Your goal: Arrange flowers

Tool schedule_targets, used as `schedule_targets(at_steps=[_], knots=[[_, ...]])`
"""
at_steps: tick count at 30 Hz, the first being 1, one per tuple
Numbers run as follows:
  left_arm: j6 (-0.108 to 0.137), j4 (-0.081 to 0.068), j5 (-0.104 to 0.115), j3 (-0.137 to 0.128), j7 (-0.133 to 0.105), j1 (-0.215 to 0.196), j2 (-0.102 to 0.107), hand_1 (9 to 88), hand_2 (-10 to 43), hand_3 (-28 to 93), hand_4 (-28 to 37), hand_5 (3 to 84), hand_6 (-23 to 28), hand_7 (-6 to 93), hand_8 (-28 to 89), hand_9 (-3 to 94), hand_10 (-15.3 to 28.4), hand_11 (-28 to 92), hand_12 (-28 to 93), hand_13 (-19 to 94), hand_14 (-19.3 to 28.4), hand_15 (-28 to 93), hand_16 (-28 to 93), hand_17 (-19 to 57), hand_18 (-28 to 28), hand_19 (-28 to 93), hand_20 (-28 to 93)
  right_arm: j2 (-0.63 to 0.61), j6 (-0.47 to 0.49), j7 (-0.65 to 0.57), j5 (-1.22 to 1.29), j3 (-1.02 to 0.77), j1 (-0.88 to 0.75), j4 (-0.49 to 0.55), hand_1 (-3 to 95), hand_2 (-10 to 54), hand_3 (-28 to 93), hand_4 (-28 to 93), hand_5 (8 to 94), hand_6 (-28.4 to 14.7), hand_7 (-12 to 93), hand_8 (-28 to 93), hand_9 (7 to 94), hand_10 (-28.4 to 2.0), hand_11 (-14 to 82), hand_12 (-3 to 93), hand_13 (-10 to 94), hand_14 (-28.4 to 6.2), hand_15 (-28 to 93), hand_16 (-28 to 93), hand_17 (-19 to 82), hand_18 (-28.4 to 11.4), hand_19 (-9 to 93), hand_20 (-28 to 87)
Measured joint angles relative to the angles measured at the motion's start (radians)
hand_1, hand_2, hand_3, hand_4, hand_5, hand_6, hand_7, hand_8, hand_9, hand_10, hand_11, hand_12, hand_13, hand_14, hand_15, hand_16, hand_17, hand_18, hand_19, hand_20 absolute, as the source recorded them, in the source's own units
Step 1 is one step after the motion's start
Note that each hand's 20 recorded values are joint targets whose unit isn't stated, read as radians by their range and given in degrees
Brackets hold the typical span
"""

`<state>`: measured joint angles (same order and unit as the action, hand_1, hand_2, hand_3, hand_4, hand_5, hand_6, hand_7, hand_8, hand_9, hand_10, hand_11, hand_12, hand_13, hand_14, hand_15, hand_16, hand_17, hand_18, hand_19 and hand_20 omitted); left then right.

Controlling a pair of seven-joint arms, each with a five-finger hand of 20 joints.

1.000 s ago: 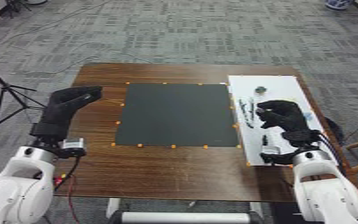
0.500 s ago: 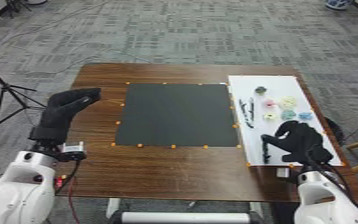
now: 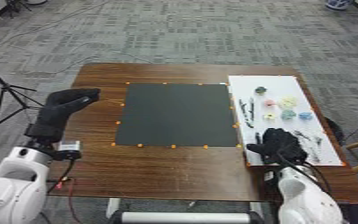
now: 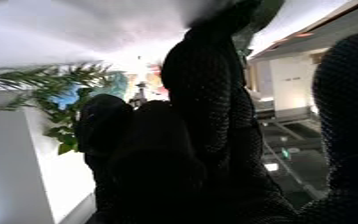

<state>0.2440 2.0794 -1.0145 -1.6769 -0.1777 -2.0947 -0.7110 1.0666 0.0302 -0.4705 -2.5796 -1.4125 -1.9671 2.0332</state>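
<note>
While flowers (image 3: 287, 102) lie beyond the right hand (image 3: 280, 145), it is nearly closed, and its hold I cannot tell

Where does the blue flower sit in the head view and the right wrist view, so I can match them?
Head view: blue flower on the white sheet, beyond the right robot hand.
Right wrist view: blue petals among green leaves.
Shared landmark: the paler teal flower, beside it in both.
</note>
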Motion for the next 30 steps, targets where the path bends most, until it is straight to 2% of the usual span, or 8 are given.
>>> schedule_targets(at_steps=[2,4,7,13,16,17,23,30], knots=[[-0.031,0.0,-0.027,-0.018,0.014,0.003,-0.022,33.6,-6.7,65,-16.2,52.6,4.6,14.3,-8,47.7,14.0,21,11,35,16.7,19,1,3.3,14.6,17,20,0.002,0.072,-0.02,0.007,0.002,0.032,0.003,49.0,-9.5,47,-11,69.3,-0.9,33,31,88.6,-9.1,45.7,30.5,94,2.2,66,32,58,-17.1,93,42],[-0.073,0.0,-0.06,-0.037,0.029,0.009,-0.061,33.6,-6.8,65,-16.0,52.5,4.6,14.2,-8,47.6,14.0,21,11,35,16.7,18,1,3.3,14.5,17,20,0.009,0.162,-0.045,0.027,-0.002,0.062,0.01,75.8,-9.5,-20,34,67.5,-0.4,34,37,88.5,-9.0,46.4,30.7,94,2.8,67,31,59,-16.3,93,42],[-0.134,0.0,-0.095,-0.059,0.052,0.021,-0.134,33.5,-6.8,66,-15.9,52.3,4.6,14.1,-8,47.4,14.1,21,11,35,16.7,18,1,3.2,14.5,16,20,0.031,0.273,-0.085,0.087,-0.031,0.092,0.02,81.0,-9.5,-28,40,65.8,-0.8,36,37,88.3,-8.9,46.7,31.0,94,3.3,67,31,60,-15.9,93,41],[-0.142,0.004,-0.092,-0.072,0.065,0.015,-0.179,33.6,-7.0,65,-15.9,52.0,4.7,13.9,-8,46.9,14.0,21,11,35,16.7,18,1,3.1,14.4,16,20,0.072,0.331,-0.122,0.129,-0.059,0.096,0.039,83.9,-9.5,-23,47,66.8,-0.5,39,35,89.9,-8.8,45.8,30.6,94,3.3,68,29,62,-15.1,93,39],[-0.153,0.008,-0.095,-0.092,0.077,0.008,-0.185,33.6,-6.9,65,-16.0,51.9,4.8,13.8,-8,46.6,14.0,21,11,34,16.7,18,1,3.0,14.4,15,19,0.084,0.337,-0.134,0.151,-0.064,0.096,0.047,60.9,-9.5,46,0,69.6,0.0,39,34,91.8,-8.7,44.6,30.5,94,2.9,70,27,63,-15.1,93,39],[-0.162,0.008,-0.099,-0.101,0.083,0.009,-0.192,33.6,-6.9,65,-16.0,51.8,4.8,13.7,-8,46.5,14.0,21,11,34,16.8,17,1,3.0,14.4,15,19,0.087,0.339,-0.142,0.168,-0.068,0.095,0.048,59.4,-9.5,51,-3,70.1,-0.1,39,34,92.1,-8.7,44.3,30.4,94,2.8,70,27,63,-15.1,93,39],[-0.228,0.008,-0.124,-0.126,0.113,0.02,-0.255,33.4,-6.9,65,-15.9,51.7,4.9,13.4,-8,46.1,14.0,21,11,34,16.8,17,1,2.8,14.3,15,19,0.088,0.346,-0.154,0.28,-0.09,0.09,0.056,58.9,-9.5,53,-4,71.2,-0.5,39,33,92.8,-8.4,43.3,30.6,94,2.9,70,26,64,-15.0,93,38],[-0.222,0.007,-0.133,-0.118,0.109,0.02,-0.254,33.5,-6.7,65,-16.1,51.8,4.9,13.6,-8,46.3,14.0,21,11,34,16.9,17,1,2.9,14.3,15,19,0.064,0.32,-0.118,0.287,-0.071,0.09,0.057,57.8,-9.5,55,-2,71.2,-0.7,39,33,93.0,-8.2,43.4,30.8,94,3.0,71,25,64,-15.0,93,39]])
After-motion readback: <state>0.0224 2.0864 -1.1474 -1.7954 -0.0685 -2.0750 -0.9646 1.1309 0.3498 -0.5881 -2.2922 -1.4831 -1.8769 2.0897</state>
